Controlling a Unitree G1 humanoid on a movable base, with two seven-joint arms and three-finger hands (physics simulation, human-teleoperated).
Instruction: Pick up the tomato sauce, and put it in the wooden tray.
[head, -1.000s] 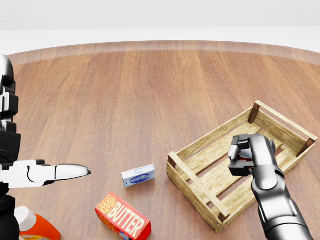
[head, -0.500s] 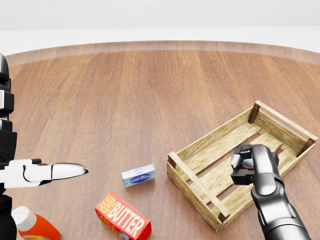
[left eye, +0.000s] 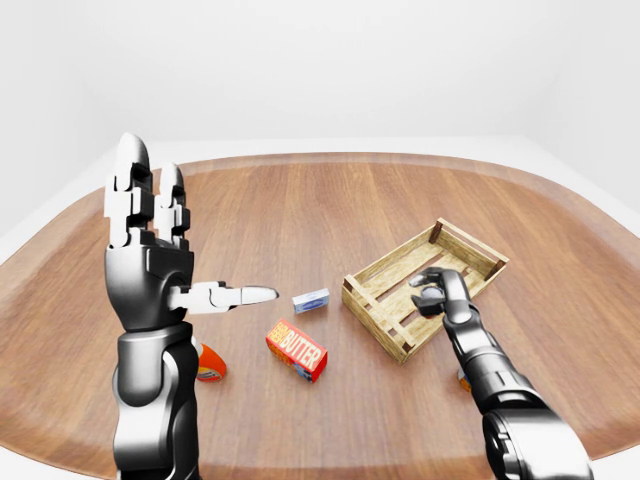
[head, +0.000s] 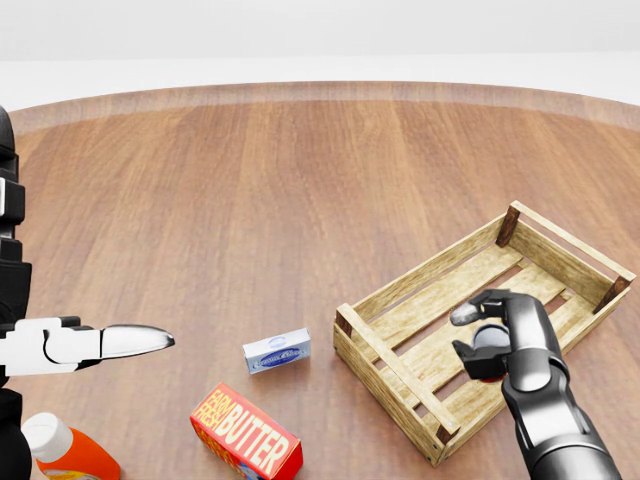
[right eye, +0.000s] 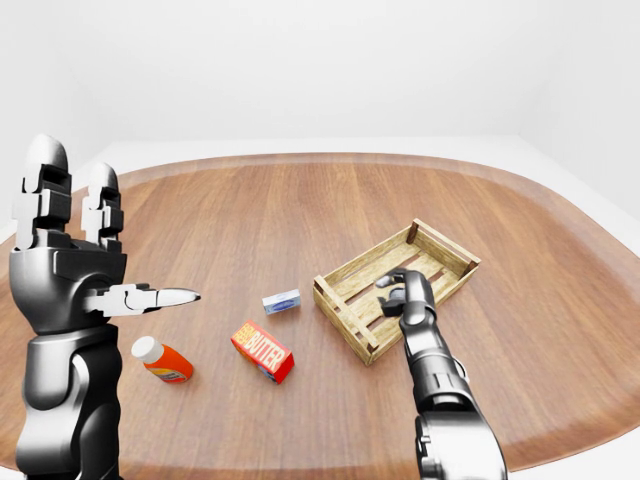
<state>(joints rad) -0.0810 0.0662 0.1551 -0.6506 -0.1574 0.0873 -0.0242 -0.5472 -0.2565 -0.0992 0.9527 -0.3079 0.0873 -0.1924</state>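
Note:
The tomato sauce can (head: 489, 340), grey-topped with a red side, lies inside the wooden tray (head: 420, 276) at the right of the head view. My right hand (head: 466, 331) hovers just over the can with its fingers spread, open and not closed round it; part of the can is hidden under the palm. My left hand (left eye: 200, 230) is raised at the left, far from the tray. It is open and empty, fingers upright and thumb pointing right.
A red butter box (head: 246, 432) and a small blue-and-white box (head: 276, 351) lie on the wooden table left of the tray. An orange bottle with a white cap (right eye: 162, 360) lies under my left hand. A small orange thing (left eye: 463, 380) shows beside my right forearm.
My right hand has sunk lower into the tray and its fingers have opened off the can, which now rests on the slats. The left hand has barely moved.

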